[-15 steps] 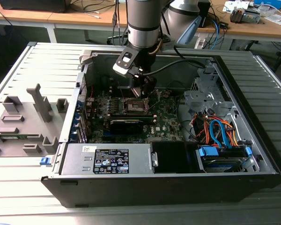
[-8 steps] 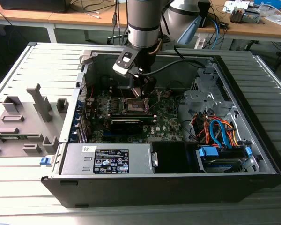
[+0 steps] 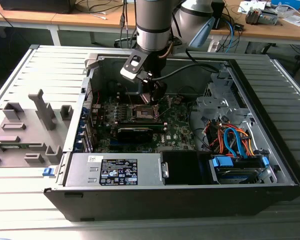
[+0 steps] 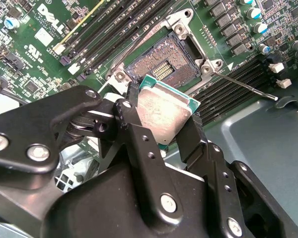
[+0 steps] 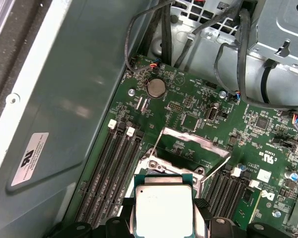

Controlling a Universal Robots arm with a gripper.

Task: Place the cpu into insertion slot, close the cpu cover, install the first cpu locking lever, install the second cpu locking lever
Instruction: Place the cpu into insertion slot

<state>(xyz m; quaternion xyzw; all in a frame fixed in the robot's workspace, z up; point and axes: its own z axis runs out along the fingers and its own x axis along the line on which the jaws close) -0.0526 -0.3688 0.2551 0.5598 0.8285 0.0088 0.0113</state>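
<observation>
Over the open pin socket (image 4: 165,60) on the green motherboard (image 5: 188,106): black two-finger gripper (image 4: 161,118) is pinching the small square cpu with pale silver-grey metal top (image 4: 164,110) by two opposite edges. Chip is held just above the socket, not seated, with the contact field still exposed. Thin silver-grey metal cpu cover frame (image 5: 198,144) is flipped up, open. Thin metal lever rod (image 4: 248,87) sticks out beside the socket. Exterior view: the arm reaches down into the open black computer case (image 3: 140,200).

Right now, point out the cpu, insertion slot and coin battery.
cpu (image 4: 161,115): second wrist view, silver top.
insertion slot (image 4: 156,58): second wrist view, pin field.
coin battery (image 5: 156,88): first wrist view, round face.
</observation>
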